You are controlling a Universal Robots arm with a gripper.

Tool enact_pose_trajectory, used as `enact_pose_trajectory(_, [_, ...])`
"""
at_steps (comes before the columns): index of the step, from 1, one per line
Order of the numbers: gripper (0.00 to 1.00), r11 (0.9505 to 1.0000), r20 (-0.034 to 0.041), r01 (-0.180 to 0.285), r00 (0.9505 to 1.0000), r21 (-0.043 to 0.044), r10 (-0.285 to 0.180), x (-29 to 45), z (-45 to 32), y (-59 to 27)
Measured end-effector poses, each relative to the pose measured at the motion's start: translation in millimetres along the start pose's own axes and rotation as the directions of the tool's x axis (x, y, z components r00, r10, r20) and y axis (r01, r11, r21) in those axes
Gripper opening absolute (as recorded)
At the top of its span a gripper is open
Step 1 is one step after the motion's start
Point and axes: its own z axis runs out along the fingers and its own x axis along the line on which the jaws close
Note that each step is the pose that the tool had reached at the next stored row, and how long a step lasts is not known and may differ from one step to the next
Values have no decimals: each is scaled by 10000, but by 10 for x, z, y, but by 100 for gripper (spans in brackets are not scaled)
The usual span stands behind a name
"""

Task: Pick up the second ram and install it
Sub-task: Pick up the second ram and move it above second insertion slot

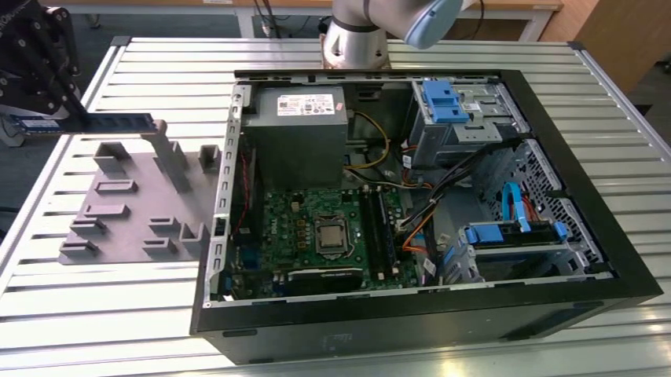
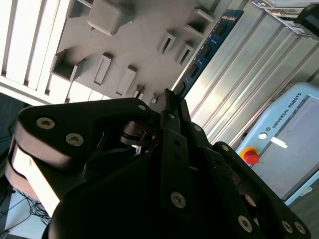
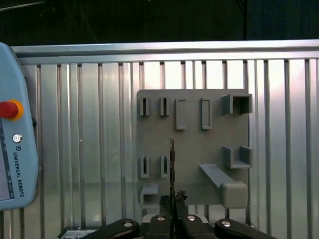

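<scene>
While gripper is hanging over slatted table at exterior view's left, jaws are clamping tight on second ram. Blue stick is riding level in air above grey fixture plate. Middle is sitting pinched in jaws, one end is poking out toward open PC case. Motherboard is lying inside case, well apart from ram. Teach pendant is sitting off to side of plate in first wrist view.
</scene>
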Motion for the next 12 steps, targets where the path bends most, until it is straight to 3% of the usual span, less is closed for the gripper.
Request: enact_pose_trajectory(12, [14, 10000, 1, 0, 10000, 1, 0, -4, 2, -109])
